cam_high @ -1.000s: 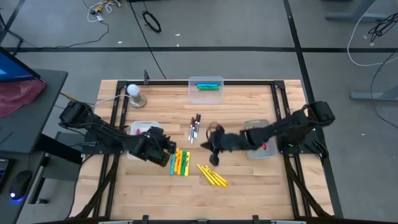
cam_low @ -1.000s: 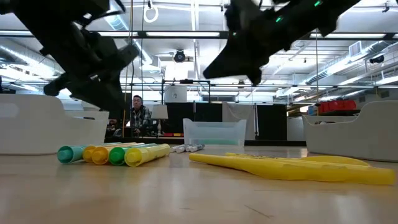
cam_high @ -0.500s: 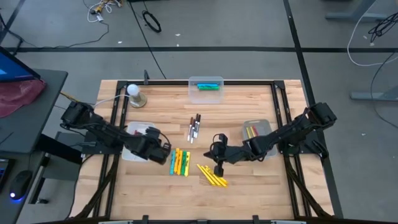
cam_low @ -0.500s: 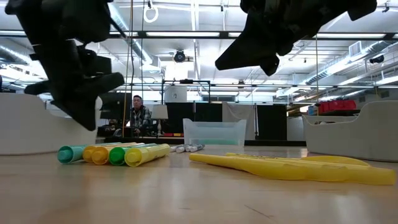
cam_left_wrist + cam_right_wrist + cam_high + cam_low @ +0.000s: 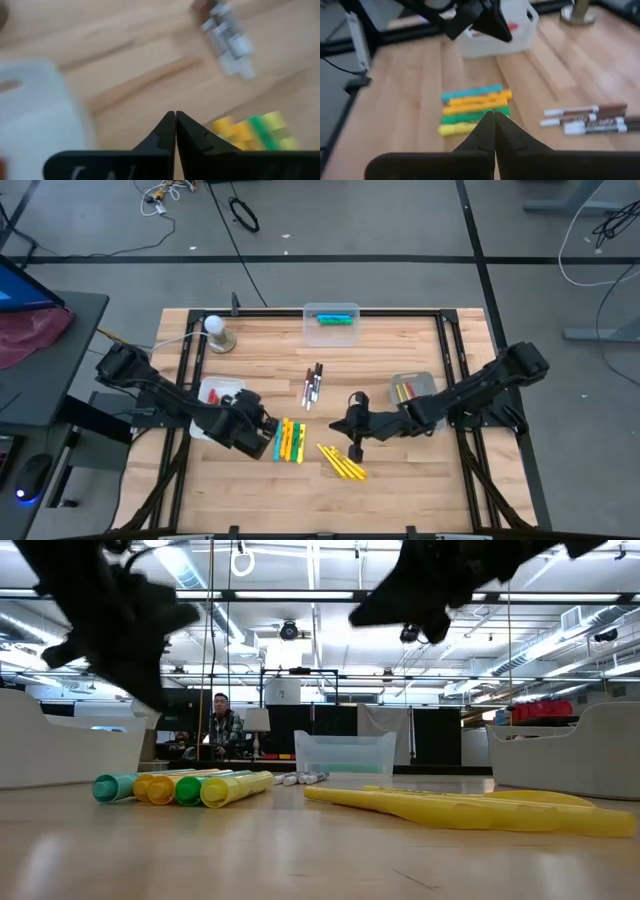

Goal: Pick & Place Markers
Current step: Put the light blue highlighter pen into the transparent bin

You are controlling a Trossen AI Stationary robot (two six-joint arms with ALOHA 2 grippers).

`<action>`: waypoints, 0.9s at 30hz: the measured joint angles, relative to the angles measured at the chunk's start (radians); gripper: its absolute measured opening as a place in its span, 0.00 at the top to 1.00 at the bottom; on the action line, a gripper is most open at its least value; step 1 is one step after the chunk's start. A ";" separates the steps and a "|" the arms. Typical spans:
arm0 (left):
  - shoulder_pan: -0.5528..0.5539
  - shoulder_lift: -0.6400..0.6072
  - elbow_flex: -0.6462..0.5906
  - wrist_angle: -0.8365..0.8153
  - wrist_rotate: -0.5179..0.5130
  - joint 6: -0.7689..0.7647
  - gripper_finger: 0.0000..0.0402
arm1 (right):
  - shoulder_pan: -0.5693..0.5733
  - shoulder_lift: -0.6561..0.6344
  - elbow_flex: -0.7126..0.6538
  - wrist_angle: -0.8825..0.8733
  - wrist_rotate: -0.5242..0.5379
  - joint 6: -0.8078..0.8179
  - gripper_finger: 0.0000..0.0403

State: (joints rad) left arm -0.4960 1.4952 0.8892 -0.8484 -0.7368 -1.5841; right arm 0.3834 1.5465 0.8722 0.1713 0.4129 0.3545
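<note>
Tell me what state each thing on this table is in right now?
Left gripper: shut, empty, beside the chunky markers.
Right gripper: shut, empty, above the slim yellow markers.
Chunky markers: lying side by side.
Slim yellow markers: lying flat.
White markers: lying flat, capped.
Clear bin: open-topped, holding blue and green markers.

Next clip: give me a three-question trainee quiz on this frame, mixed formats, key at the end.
1. True or false: the left gripper holds a marker.
2. The slim yellow markers lie nearest which gripper? A) left B) right
3. Fill in: the bin at the table's far edge holds a blue and a ____ marker.

Key: 1 false, its fingers are shut on nothing; 2 B; 3 green.
</note>
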 joint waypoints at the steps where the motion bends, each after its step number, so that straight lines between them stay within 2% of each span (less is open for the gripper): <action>1: -0.011 0.000 0.018 0.005 -0.039 0.016 0.97 | 0.006 -0.022 0.000 -0.006 0.007 -0.009 1.00; 3: -0.029 0.000 0.039 0.050 -0.129 0.064 0.97 | 0.030 -0.067 0.000 -0.008 0.064 -0.027 1.00; 7: -0.051 0.003 0.045 0.231 -0.283 0.241 0.96 | 0.108 -0.148 0.002 -0.003 0.252 -0.109 1.00; 11: -0.052 0.016 0.044 0.379 -0.329 0.397 0.97 | 0.199 -0.172 0.002 0.014 0.401 -0.191 1.00; 14: -0.044 0.036 0.046 0.455 -0.337 0.458 0.97 | 0.251 -0.172 0.002 0.023 0.456 -0.236 1.00; 19: -0.041 0.090 0.045 0.518 -0.335 0.475 0.96 | 0.307 -0.153 0.001 -0.007 0.440 -0.231 1.00; 24: -0.037 0.149 0.045 0.547 -0.304 0.470 0.97 | 0.318 -0.135 0.000 -0.028 0.196 -0.173 0.97; 27: -0.028 0.163 0.045 0.524 -0.245 0.418 0.95 | 0.315 -0.122 0.000 -0.028 0.150 -0.106 0.95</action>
State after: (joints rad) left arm -0.5237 1.6585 0.9340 -0.3247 -0.9814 -1.1658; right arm 0.6979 1.4242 0.8726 0.1432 0.5634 0.2484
